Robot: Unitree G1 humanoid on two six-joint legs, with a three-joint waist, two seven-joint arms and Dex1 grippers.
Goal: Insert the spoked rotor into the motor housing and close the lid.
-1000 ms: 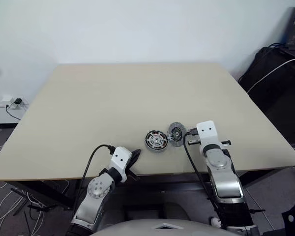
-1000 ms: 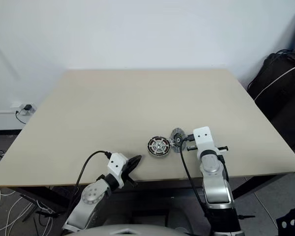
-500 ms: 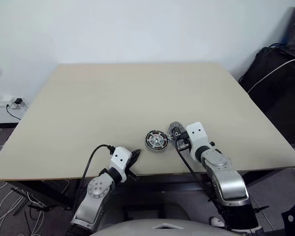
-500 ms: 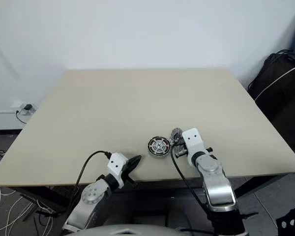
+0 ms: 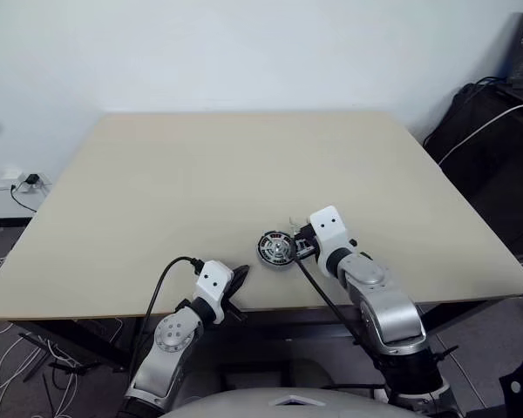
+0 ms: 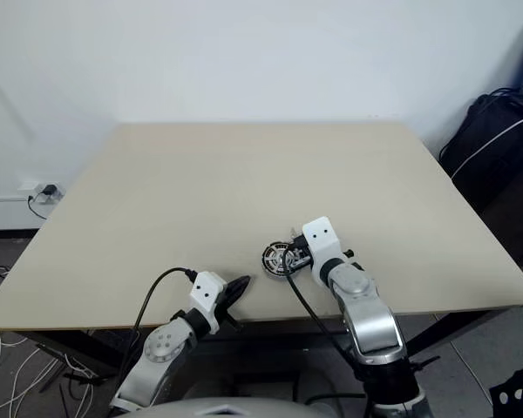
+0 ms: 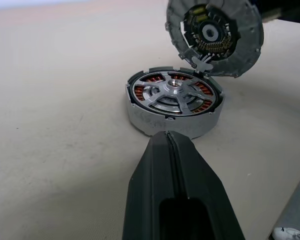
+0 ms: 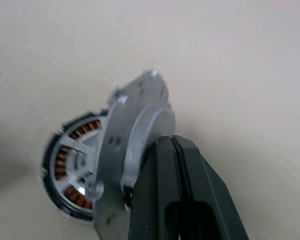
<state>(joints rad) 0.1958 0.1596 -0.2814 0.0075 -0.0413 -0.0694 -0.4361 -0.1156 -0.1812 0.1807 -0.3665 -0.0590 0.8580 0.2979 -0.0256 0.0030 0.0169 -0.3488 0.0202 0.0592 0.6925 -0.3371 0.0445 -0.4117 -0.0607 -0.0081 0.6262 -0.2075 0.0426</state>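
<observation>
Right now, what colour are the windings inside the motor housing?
Copper-brown windings in the motor housing, clearest in the left wrist view.

I see a broad, pale beige bench (image 5: 227,174) with a plain matt top, standing against a bare white wall (image 5: 244,52). On the wall at the left, a white socket sits with a black plug in it, and thin white and black cables (image 5: 0,348) trail over the grey floor below the bench's near left corner. At the far right a bulky black bag (image 5: 492,165) stands beside the bench, a white cable (image 5: 484,126) draped across it.
</observation>
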